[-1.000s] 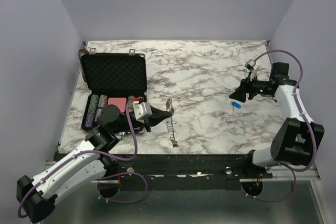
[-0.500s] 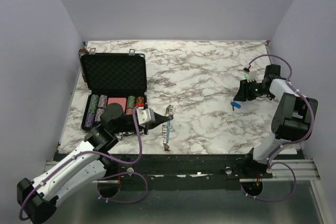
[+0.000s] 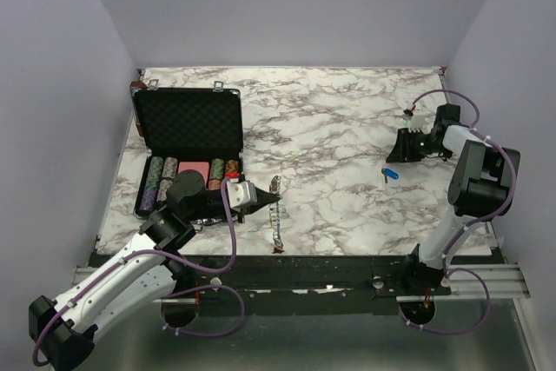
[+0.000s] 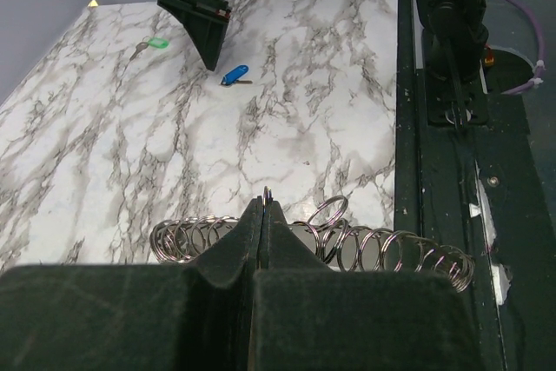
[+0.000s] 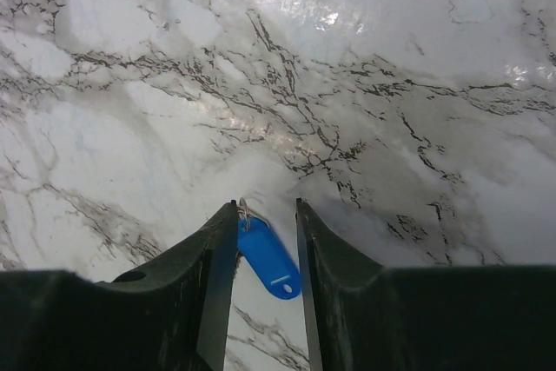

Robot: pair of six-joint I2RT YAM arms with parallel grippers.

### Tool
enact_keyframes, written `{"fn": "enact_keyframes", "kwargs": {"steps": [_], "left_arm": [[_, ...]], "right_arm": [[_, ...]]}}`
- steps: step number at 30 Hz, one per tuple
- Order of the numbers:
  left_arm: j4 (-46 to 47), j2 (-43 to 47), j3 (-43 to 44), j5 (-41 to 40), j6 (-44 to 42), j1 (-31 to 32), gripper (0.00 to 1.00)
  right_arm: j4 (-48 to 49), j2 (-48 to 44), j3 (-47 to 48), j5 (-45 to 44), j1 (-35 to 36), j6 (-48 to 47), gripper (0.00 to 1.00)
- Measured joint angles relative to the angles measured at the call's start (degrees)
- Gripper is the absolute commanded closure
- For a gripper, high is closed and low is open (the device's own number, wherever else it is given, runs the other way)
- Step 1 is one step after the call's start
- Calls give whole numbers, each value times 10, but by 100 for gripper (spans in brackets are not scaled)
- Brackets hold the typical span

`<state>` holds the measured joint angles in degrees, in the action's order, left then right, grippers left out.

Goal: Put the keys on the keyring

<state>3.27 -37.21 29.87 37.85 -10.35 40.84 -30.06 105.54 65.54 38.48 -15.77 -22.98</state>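
Fingers point(image 4: 228, 254) of the left gripper point(image 4: 263, 208) are clenched tight on the keyring point(image 4: 373, 249). They pinch it partway along, so its metal loops hang out to either side, well above the marble table point(image 3: 330, 136). From where I stand that looks deliberate: held up and steady at the near edge, the keyring is a ready target for a key brought across.

Over on the far right, the right gripper point(image 5: 265, 206) is down at the table with its two fingers still just short of the blue key point(image 5: 271, 260). The key lies flat and slantwise outside the narrow gap. The pads are neither pressing it nor bracketing it.

A green key point(image 4: 156, 43) lies apart, beyond that gripper. No key is on the keyring yet.
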Motion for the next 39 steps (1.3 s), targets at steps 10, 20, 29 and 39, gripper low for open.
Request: {"fn": "enact_keyframes", "kwargs": {"steps": [10, 20, 29, 39], "left_arm": [[0, -4, 0, 5, -2, 0, 100], [0, -4, 0, 6, -2, 0, 100], [-1, -4, 0, 7, -2, -2, 100], [-5, -4, 0, 8, -3, -2, 100]], "right_arm": [[-38, 22, 21, 4, 0, -17, 60], [-71, 39, 40, 4, 12, -37, 62], [-108, 59, 71, 3, 18, -59, 65], [-146, 81, 94, 2, 19, -76, 67]]}}
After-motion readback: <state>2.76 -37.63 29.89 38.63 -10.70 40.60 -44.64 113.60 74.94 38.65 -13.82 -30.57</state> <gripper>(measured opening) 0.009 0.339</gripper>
